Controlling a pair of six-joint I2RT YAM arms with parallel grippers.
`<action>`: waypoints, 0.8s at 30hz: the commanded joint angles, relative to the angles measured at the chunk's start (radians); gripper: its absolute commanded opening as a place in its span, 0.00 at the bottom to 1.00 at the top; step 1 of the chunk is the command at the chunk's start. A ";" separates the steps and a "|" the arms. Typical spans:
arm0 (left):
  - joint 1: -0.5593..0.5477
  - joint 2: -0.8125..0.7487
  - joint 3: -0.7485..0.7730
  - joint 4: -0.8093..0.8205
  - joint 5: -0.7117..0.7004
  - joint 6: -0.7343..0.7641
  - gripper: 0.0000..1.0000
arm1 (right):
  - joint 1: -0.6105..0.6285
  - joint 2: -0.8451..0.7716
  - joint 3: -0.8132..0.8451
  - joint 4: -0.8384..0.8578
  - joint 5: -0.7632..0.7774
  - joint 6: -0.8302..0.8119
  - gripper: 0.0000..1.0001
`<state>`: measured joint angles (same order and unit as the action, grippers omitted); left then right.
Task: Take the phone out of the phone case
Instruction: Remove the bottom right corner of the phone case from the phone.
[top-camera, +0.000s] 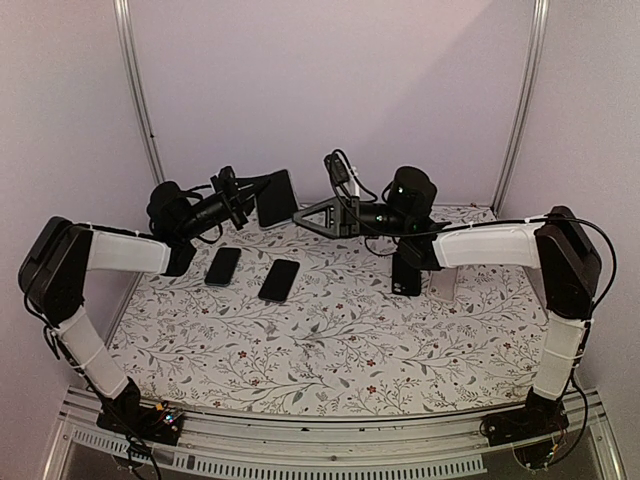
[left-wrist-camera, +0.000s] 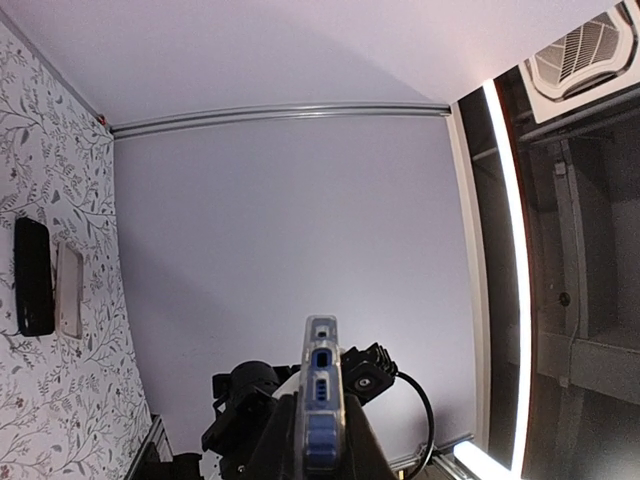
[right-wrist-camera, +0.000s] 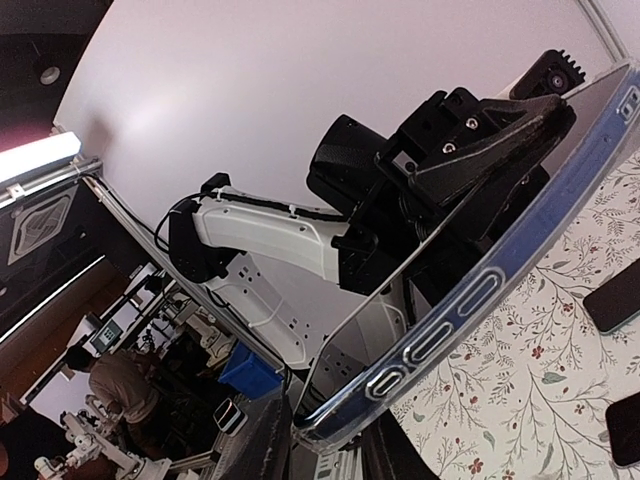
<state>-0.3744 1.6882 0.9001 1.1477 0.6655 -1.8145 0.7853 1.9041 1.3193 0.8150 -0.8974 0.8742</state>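
A: Left pincer (top-camera: 258, 192) is clamped tight on the phone (top-camera: 276, 198). It holds it on edge in the air, upper middle of the overhead frame, above the far side of the table (top-camera: 330, 350). The clear case (left-wrist-camera: 320, 325) is on it; from the left wrist its rim shows above the blue side band.

B: And the right pincer (top-camera: 303, 214)?

A: It has its jaws narrow, one on each side of the phone's free end, low centre in the right wrist view. I can't tell whether the pads are biting or just flanking it.

B: So which step is this?

A: The two-handed grip, I'd say, just ahead of the peel. Nothing looks separated; the case hugs the phone along the whole edge I can see.

B: What does the next move need?

A: A firm hold by the right pincer on the case lip alone, not on both layers, then a prying pull away from the left one. If it pinches the phone as well, the two grips only fight each other.

B: Anything else around?

A: Two dark phones (top-camera: 223, 266) (top-camera: 279, 280) lie flat left of centre. A black slab (top-camera: 406, 272) and a pale cover (top-camera: 443, 285) sit at the right, well apart from the work.
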 joint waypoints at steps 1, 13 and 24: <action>0.004 -0.046 -0.013 -0.039 -0.031 0.002 0.00 | 0.013 0.007 0.028 0.018 -0.002 -0.024 0.19; -0.015 -0.052 -0.055 -0.057 -0.011 -0.097 0.00 | 0.013 -0.020 0.085 0.000 0.022 -0.131 0.04; -0.058 -0.006 -0.043 0.064 -0.009 -0.215 0.00 | 0.013 -0.004 0.155 0.039 0.030 -0.189 0.01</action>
<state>-0.3786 1.6474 0.8551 1.1759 0.6117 -1.9430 0.7918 1.9049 1.4048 0.7338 -0.9031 0.7841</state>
